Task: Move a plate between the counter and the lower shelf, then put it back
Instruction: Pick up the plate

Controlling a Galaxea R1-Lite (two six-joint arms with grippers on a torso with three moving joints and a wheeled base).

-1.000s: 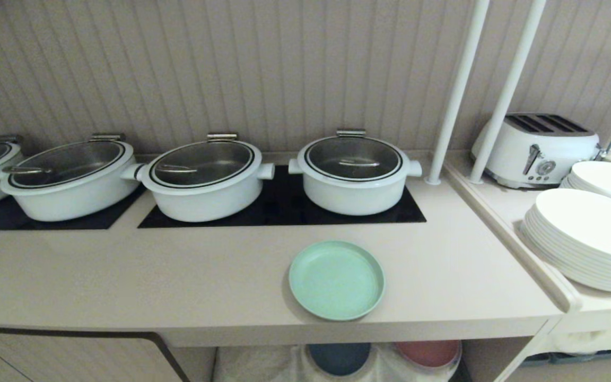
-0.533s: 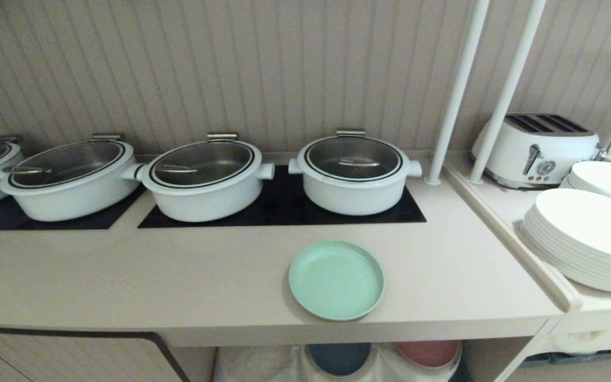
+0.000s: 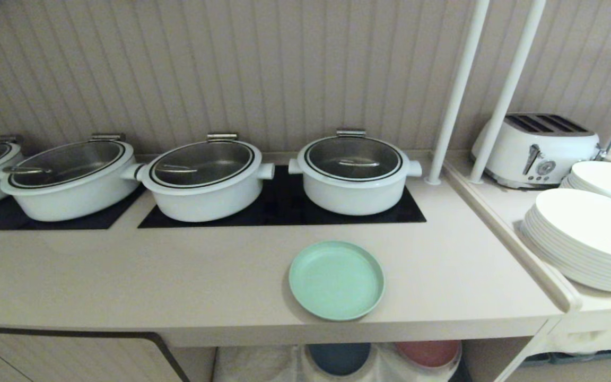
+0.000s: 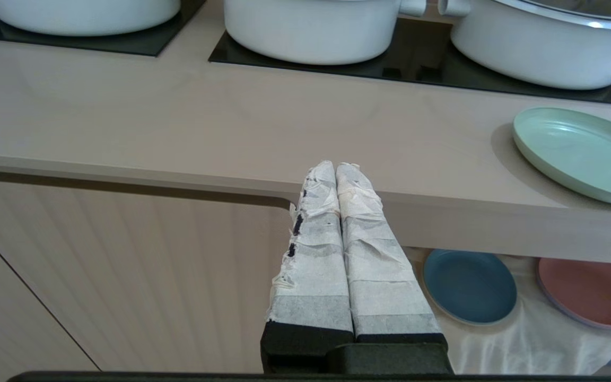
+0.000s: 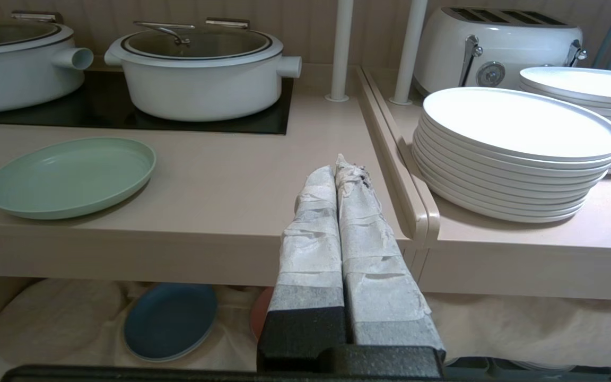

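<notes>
On the long beige counter (image 3: 189, 276) nothing has shifted: the round mint-green plastic plate (image 3: 336, 280) lies untouched, left gripper (image 4: 337, 168) and right gripper (image 5: 336, 170) both pressed together, task unstarted

The long beige counter (image 3: 204, 281) carries white lidded pots (image 3: 355, 172) on black glass hob panels (image 3: 284, 209) and a round mint-green plastic plate (image 3: 336, 279) near its front edge, while the cloth-draped lower shelf (image 4: 528, 339) holds a dark blue plate (image 4: 469, 286) and a pink plate (image 4: 591, 292).

White pots (image 3: 353, 172), toaster (image 3: 536, 148), stacked white plates (image 3: 589, 239); contents unclear.
</notes>
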